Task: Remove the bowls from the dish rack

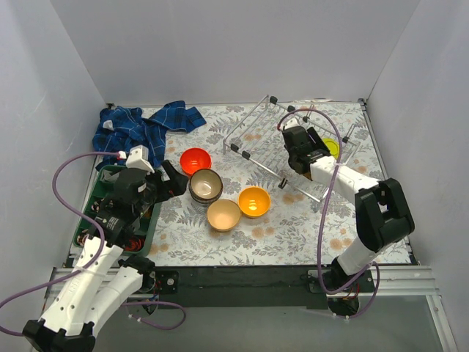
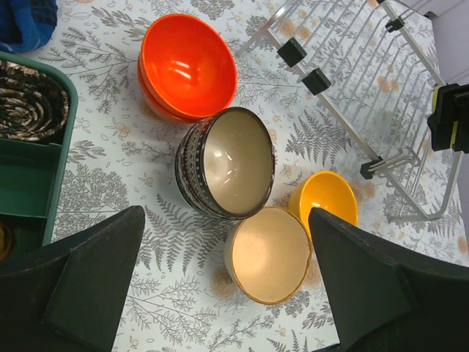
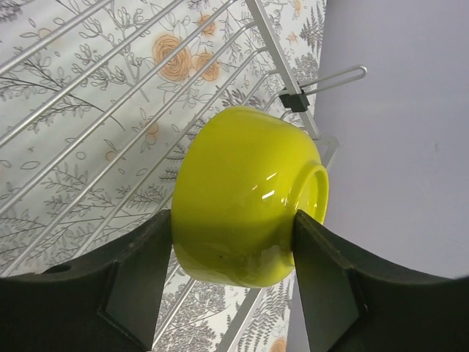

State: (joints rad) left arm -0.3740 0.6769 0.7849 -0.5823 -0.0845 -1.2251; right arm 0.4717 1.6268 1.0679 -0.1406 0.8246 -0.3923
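The silver wire dish rack stands at the back right. My right gripper reaches into it and is shut on a lime green bowl lying on its side, one finger on the rim side, one by the foot; the bowl also shows in the top view. On the table left of the rack sit a red-orange bowl, a white-brown patterned bowl, a beige bowl and a yellow-orange bowl. My left gripper is open and empty, hovering beside these bowls.
A green compartment tray holding dark items lies at the left edge under my left arm. A blue checked cloth lies at the back left. Grey walls close in the table on three sides.
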